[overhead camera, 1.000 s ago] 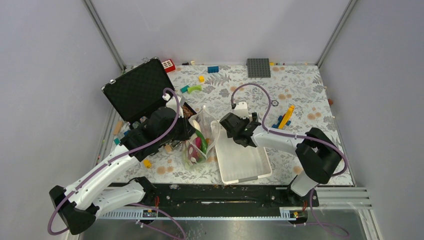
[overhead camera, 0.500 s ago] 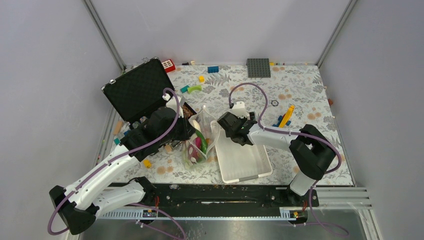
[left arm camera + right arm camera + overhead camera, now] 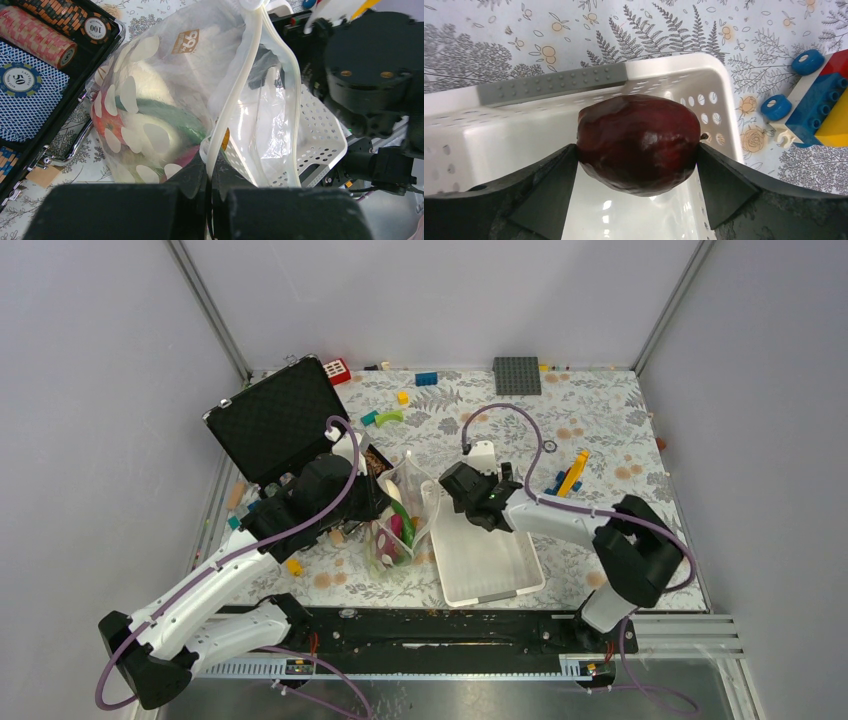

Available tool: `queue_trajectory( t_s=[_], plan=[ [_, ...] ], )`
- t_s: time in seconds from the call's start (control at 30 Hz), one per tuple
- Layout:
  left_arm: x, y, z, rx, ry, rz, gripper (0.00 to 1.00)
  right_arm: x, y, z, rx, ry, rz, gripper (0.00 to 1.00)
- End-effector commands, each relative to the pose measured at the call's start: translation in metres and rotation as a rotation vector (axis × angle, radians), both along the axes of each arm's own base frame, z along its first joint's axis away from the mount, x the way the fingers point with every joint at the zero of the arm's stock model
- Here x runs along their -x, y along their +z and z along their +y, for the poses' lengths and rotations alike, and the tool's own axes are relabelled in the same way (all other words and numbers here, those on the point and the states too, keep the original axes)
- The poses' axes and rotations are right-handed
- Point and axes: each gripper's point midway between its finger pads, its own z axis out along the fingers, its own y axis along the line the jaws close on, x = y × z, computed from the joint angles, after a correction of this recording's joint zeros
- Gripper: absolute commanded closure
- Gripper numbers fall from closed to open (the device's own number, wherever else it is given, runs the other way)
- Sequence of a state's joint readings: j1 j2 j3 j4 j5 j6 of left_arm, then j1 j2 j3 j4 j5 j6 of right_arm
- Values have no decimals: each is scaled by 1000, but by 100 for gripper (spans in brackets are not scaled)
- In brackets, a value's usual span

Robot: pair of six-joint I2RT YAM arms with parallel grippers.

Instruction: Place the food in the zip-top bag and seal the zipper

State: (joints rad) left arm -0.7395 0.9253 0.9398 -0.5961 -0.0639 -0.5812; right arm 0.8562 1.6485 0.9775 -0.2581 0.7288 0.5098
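Dark-red bulb clamped inside the right claw.

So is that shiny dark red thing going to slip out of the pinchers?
Maybe. The dark-red bulb looks glossy and rounded, and the right gripper touches it only at its two sides, so it could slip. It seems hard, since no dent shows where it is gripped. Set down, it would probably roll a little inside the white basket.
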Motion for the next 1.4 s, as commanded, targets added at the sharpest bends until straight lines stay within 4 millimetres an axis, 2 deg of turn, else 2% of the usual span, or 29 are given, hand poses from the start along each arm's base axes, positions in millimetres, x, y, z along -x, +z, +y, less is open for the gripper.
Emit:
queue_trajectory(
  t_s=[0.0, 0.13, 0.2, 0.43, 0.53, 0.77, 0.9, 1.03, 1.37],
  plan=[
    [-7, 16, -1, 36, 24, -43, 100, -1, 40, -5, -75, 0, -76, 27],
    [-7, 16, -2, 37, 21, -43, 100, 6, 60, -10, -112, 35, -111, 28],
    [-7, 16, -2, 38, 21, -43, 100, 11, 75, -6, -171, 88, -141, 28],
    [-7, 14, -5, 45, 12, -32, 100, 23, 136, 30, -395, 419, -370, 25],
    [-7, 14, -5, 46, 11, -32, 100, 36, 163, 45, -491, 557, -455, 25],
    [-5, 13, -7, 49, 3, -27, 100, 75, 213, 74, -660, 844, -574, 25],
    [-5, 13, -7, 50, 0, -29, 100, 95, 229, 88, -720, 981, -593, 25],
    [-6, 14, -7, 51, -3, -32, 100, 106, 235, 103, -774, 1070, -556, 25],
    [-5, 13, -7, 46, -4, -31, 100, 101, 226, 141, -809, 1133, -443, 21]
  ],
)
